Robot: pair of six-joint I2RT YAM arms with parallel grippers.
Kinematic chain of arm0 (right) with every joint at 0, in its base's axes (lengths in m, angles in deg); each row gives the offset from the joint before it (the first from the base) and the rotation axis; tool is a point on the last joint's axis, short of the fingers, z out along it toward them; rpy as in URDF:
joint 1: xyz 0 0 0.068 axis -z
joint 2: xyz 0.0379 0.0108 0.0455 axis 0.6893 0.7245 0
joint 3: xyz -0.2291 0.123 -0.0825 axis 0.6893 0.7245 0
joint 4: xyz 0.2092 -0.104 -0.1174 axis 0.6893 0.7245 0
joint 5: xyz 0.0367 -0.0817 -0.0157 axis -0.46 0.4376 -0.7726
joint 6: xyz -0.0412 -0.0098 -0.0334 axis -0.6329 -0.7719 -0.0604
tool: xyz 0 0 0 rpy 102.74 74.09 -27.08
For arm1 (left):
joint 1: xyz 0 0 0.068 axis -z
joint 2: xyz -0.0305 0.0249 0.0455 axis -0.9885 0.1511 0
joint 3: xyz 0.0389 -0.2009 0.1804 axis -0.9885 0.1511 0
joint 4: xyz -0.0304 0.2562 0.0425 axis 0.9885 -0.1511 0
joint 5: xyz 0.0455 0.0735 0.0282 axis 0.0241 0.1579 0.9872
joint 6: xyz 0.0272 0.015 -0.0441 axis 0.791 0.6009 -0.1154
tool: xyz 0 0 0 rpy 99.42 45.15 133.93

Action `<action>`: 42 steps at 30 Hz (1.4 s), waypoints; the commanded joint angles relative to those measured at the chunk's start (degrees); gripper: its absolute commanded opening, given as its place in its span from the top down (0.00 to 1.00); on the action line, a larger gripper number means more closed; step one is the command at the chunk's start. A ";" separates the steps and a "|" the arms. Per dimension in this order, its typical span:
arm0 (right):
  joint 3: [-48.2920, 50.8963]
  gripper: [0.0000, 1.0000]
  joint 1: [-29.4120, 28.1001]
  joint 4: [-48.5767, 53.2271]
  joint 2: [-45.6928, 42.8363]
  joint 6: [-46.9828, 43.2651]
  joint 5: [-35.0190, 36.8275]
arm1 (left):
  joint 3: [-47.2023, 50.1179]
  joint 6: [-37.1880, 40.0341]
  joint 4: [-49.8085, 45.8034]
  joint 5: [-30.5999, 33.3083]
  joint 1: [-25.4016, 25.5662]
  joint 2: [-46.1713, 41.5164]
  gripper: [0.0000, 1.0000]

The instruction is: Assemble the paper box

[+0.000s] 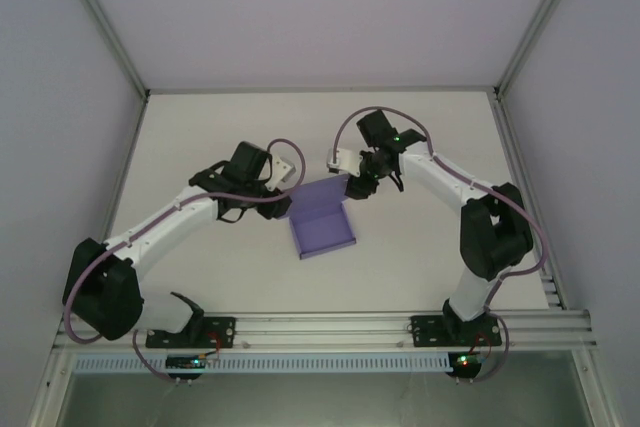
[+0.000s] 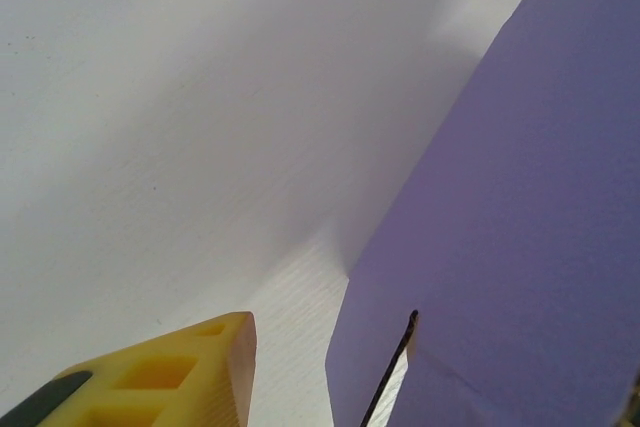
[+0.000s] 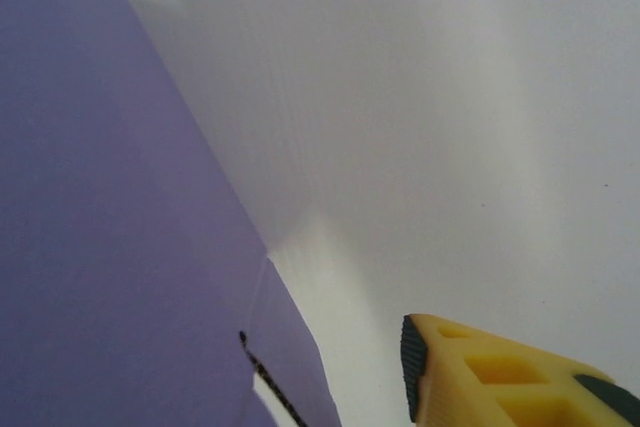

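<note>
The lavender paper box (image 1: pixel 322 227) lies partly folded in the middle of the table, its far panel (image 1: pixel 326 192) standing up. My left gripper (image 1: pixel 287 205) is at the box's far left corner and my right gripper (image 1: pixel 357 187) at its far right corner. In the left wrist view one yellow finger (image 2: pixel 190 372) stands apart from the purple card (image 2: pixel 520 227), with bare table between them; the other finger is hidden. In the right wrist view a yellow finger (image 3: pixel 490 377) with a black pad likewise stands clear of the card (image 3: pixel 110 247). Both grippers look open.
White walls and metal frame posts (image 1: pixel 112 37) enclose the white table (image 1: pixel 240 137). An aluminium rail (image 1: pixel 330 327) carrying both arm bases runs along the near edge. Slits (image 2: pixel 395 367) are cut into the card near each gripper.
</note>
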 commanded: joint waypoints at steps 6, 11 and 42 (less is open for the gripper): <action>-1.23 0.67 0.24 2.00 0.01 -1.95 -1.81 | -2.28 2.48 -2.50 1.39 0.38 2.62 0.64; -1.22 0.80 0.05 2.90 -0.15 -2.20 -1.97 | -3.83 2.01 -2.19 2.83 0.53 3.53 0.89; -2.42 0.94 -5.53 -25.76 5.34 76.72 17.92 | -18.68 -37.25 18.51 6.87 1.39 25.05 1.00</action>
